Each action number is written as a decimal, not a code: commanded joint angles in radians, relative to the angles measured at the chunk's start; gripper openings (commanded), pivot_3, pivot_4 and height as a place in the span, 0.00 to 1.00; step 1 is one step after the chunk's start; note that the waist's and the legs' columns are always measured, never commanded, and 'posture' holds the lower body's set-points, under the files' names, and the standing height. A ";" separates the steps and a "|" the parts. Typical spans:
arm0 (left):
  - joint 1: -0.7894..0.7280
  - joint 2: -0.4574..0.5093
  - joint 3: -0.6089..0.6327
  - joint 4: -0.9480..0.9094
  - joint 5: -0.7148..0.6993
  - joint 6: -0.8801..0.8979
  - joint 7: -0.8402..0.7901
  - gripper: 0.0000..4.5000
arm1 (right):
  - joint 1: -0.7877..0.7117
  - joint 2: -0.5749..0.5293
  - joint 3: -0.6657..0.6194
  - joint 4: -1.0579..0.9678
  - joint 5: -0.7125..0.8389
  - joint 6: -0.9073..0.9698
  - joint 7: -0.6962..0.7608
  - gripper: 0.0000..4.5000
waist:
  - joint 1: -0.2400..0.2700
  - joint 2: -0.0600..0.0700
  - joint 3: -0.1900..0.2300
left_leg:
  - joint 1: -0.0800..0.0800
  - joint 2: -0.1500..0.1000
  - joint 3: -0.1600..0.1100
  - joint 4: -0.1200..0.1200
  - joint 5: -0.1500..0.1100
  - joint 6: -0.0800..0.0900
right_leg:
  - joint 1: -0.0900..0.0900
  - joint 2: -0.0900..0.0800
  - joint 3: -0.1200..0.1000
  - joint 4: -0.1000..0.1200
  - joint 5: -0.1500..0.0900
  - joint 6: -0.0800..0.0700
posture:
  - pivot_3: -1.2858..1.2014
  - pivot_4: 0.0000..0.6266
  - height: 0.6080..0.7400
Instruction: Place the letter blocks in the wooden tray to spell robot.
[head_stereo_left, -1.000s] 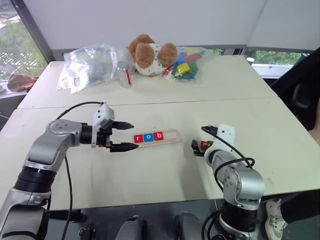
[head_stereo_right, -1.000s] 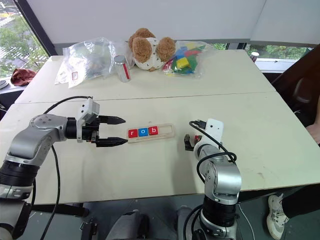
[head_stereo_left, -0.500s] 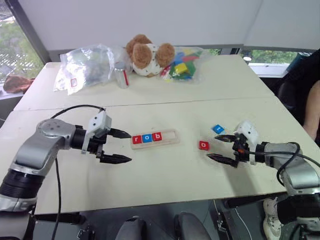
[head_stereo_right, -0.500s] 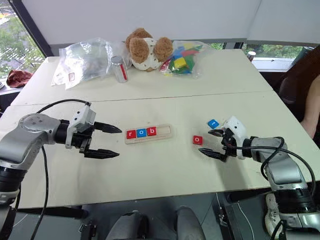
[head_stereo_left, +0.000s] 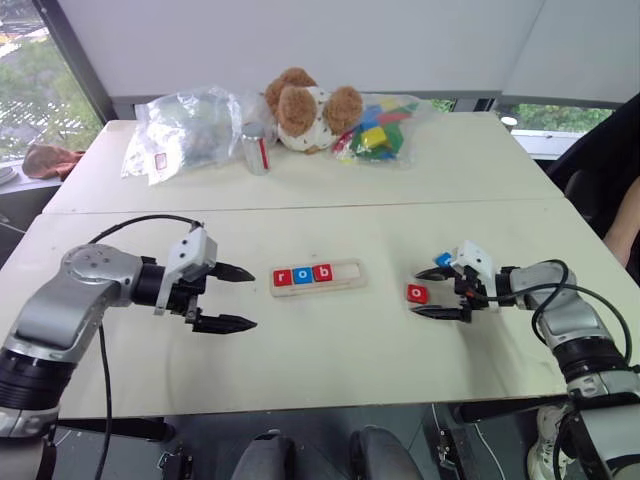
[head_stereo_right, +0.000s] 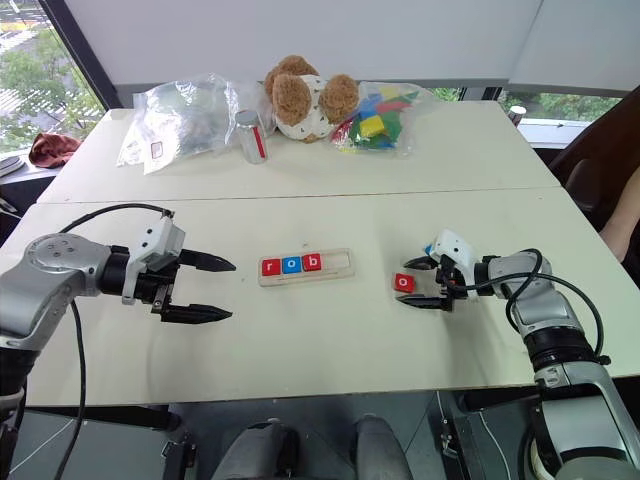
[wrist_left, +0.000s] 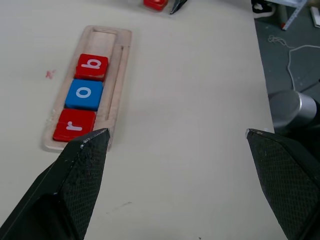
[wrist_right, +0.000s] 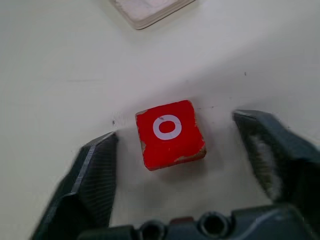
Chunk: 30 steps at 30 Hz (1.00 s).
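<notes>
The right gripper (wrist_right: 172, 145) brackets the red "o" tile (wrist_right: 170, 134), fingers part-open with gaps either side; it should centre, then squeeze the flat edges evenly so the tile lifts level toward the wooden tray (head_stereo_left: 347, 281) on the table. The left gripper (head_stereo_left: 236, 298) hangs wide, empty. Count: three tiles seated, r-o-b; two loose, red "o" and a blue tile (head_stereo_left: 443, 261)

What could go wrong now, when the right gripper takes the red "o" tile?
The red "o" tile lies turned between the right gripper's fingers, not square to them, so the closing jaws may catch its corners and spin or flip it. The blue tile lies close behind that gripper and could be knocked. The wooden tray sits loose, so sliding the tile in might push it.
</notes>
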 joint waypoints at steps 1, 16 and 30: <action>0.004 0.016 0.027 0.008 -0.002 -0.013 0.004 1.00 | -0.031 0.005 0.004 0.047 -0.015 -0.041 0.014 0.49 | -0.001 0.000 0.000 | 0.000 0.000 0.000 0.000 0.000 0.000 | 0.000 0.000 0.000 0.000 0.000 0.000 | 0.52 0.24 1.00; -0.028 0.028 0.030 0.109 0.047 -0.080 0.009 1.00 | -0.390 0.198 0.129 0.145 -0.059 0.034 0.127 0.26 | -0.004 0.001 0.000 | -0.001 0.000 0.000 -0.002 0.001 -0.001 | -0.005 0.000 -0.001 0.004 0.000 0.000 | 0.52 0.24 1.00; 0.055 0.029 0.076 0.034 0.015 -0.049 0.066 1.00 | -0.545 0.355 0.169 0.499 -0.179 -0.162 0.097 0.26 | -0.009 0.001 0.000 | -0.005 -0.004 0.000 -0.002 0.003 -0.006 | -0.008 -0.004 -0.003 0.002 0.000 0.000 | 0.52 0.24 1.00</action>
